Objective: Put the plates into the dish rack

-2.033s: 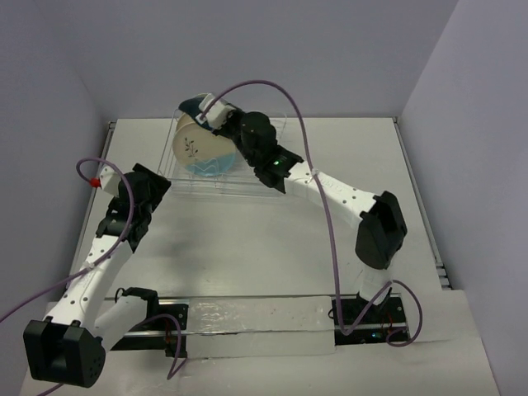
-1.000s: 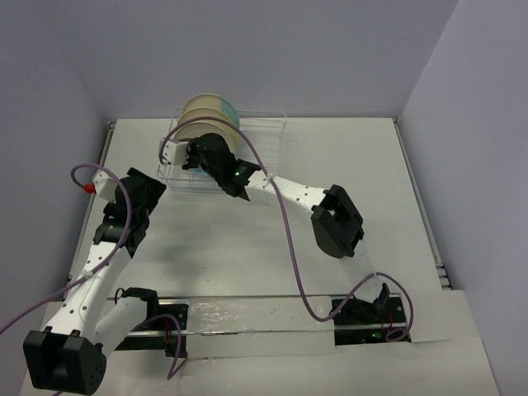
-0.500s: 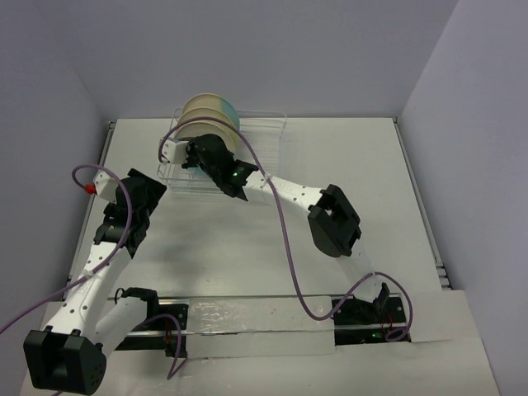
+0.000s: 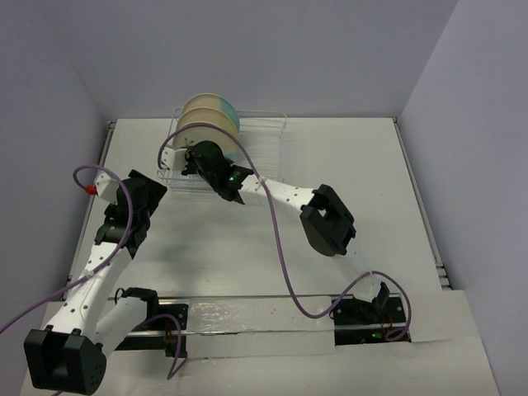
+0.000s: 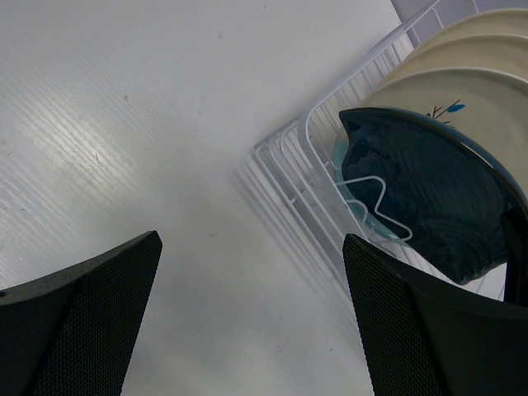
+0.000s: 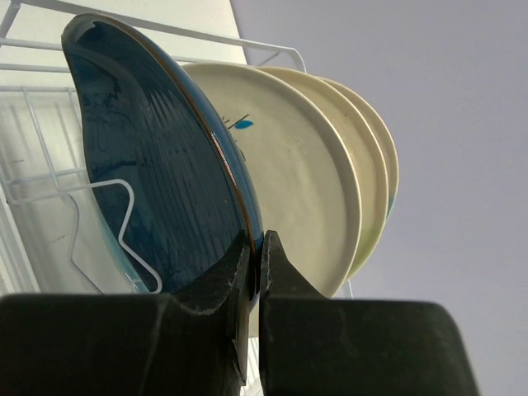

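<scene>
Three cream plates (image 6: 305,181) stand upright side by side in the wire dish rack (image 4: 266,139). In front of them the dark blue plate (image 6: 157,165) stands in the rack too, leaning a little. My right gripper (image 6: 257,247) is shut on its upper rim, one finger on each face. In the top view the right gripper (image 4: 196,158) sits at the rack's near-left end and hides most of the blue plate. My left gripper (image 5: 252,313) is open over bare table, left of the rack, with nothing between its fingers (image 5: 82,313). It faces the blue plate (image 5: 437,206).
The rack's right half (image 4: 268,124) holds no dishes. The right arm's elbow (image 4: 326,219) hangs over the table's middle, its purple cable looping to the front rail (image 4: 247,318). Walls close the table at the back and both sides.
Two seconds ago the right gripper held the blue plate above the rack's far left. It has come down to the rack's near-left end, still shut on the plate. The left arm barely moved.
</scene>
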{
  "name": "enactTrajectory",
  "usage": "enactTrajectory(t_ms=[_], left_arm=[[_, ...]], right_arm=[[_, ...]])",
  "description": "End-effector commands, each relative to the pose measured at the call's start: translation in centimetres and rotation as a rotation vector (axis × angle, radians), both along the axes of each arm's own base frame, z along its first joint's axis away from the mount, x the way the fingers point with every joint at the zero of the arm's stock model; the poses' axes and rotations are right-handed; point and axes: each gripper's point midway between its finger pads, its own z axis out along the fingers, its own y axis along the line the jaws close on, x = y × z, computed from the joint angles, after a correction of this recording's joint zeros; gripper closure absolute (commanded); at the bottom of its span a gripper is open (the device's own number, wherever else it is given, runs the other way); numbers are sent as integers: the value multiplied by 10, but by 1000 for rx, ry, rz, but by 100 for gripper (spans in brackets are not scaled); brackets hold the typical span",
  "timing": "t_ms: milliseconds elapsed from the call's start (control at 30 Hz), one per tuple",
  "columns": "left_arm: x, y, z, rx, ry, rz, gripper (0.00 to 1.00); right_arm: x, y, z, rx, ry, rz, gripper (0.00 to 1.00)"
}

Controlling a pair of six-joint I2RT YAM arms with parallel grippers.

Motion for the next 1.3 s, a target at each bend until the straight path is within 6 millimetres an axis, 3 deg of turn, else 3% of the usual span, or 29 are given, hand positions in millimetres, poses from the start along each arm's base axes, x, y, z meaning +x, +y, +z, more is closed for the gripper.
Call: enactTrajectory(t_ms=[0, 400, 700, 933, 1067, 1167, 1267], left_arm=[[2, 2, 9, 7, -35, -2, 1], [2, 0, 10, 2, -42, -14, 1], [3, -1, 9, -2, -39, -19, 1], [2, -1, 10, -3, -42, -23, 1], [2, -2, 11, -5, -47, -30, 1], [3, -3, 12, -5, -47, -35, 1], [4, -5, 12, -8, -49, -45, 1]], right_arm=[[8, 4, 54, 185, -96, -21, 100], [18, -9, 34, 257, -5, -118, 93], [20, -11, 27, 289, 35, -144, 66], [20, -13, 29, 296, 36, -155, 56], [19, -14, 48, 335, 25, -157, 32], [14, -18, 79, 397, 13, -143, 14], [5, -24, 109, 461, 8, -126, 5]])
